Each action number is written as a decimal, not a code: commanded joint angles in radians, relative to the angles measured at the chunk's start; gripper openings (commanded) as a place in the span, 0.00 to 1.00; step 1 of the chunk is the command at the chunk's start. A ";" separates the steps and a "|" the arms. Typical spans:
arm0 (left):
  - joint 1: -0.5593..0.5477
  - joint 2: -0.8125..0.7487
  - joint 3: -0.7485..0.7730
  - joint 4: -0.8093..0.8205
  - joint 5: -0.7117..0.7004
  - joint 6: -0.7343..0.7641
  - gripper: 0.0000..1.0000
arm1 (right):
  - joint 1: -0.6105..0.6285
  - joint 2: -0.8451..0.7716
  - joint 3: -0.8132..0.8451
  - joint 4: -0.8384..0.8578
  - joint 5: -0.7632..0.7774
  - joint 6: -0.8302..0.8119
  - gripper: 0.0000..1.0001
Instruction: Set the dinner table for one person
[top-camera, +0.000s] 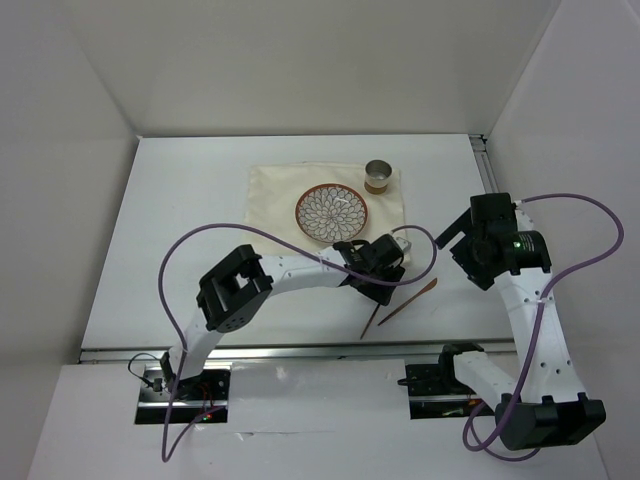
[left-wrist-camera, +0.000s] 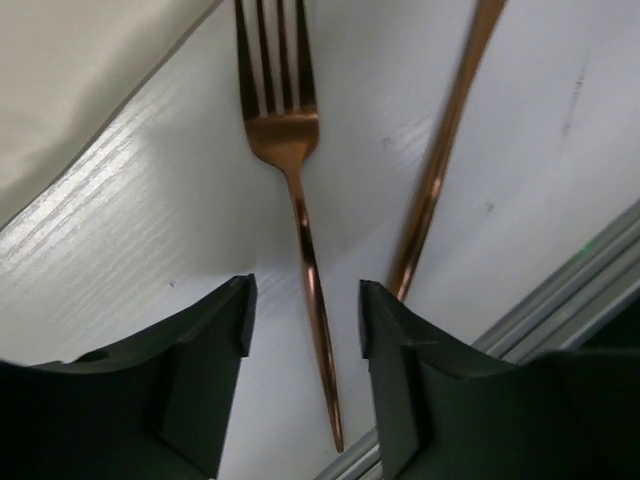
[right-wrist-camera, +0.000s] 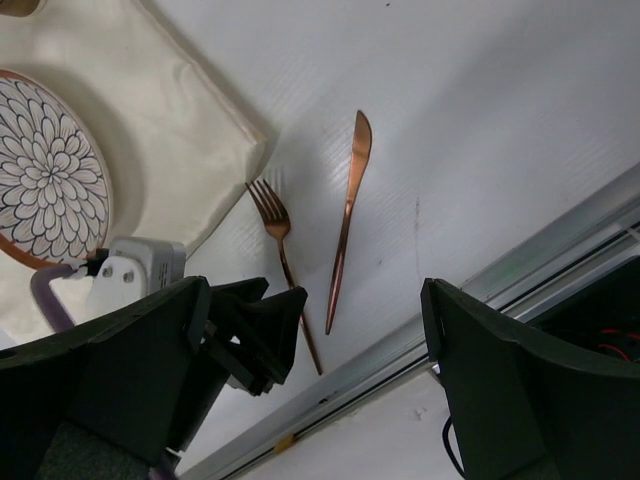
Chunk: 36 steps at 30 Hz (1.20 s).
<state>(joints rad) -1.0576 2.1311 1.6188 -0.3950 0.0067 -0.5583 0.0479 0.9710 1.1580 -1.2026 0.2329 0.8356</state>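
Dinner table (top-camera: 180, 220), fork (left-wrist-camera: 283, 135) partly under left hand (left-wrist-camera: 303, 300) overhead

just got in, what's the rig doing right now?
It's setting a place for one. The left end effector is down over the fork, jaws open on either side of its handle, not yet gripping. The fork and the knife lie side by side on the bare dinner table near the front rail, off the cream mat. The patterned plate and a small cup sit on the mat. The right end effector hangs wide open and empty, off to the right.
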 joint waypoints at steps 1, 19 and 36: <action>-0.005 0.050 0.050 -0.021 -0.069 -0.028 0.60 | 0.004 -0.015 0.023 0.011 0.023 0.000 1.00; -0.045 0.058 0.032 -0.123 -0.189 0.001 0.29 | 0.004 -0.043 0.023 0.038 0.023 -0.009 1.00; -0.045 -0.362 -0.138 -0.343 -0.313 -0.009 0.00 | 0.004 -0.043 0.011 0.089 0.007 -0.049 1.00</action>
<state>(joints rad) -1.1004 1.9099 1.4845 -0.6510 -0.2352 -0.5777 0.0479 0.9428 1.1580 -1.1748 0.2253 0.8036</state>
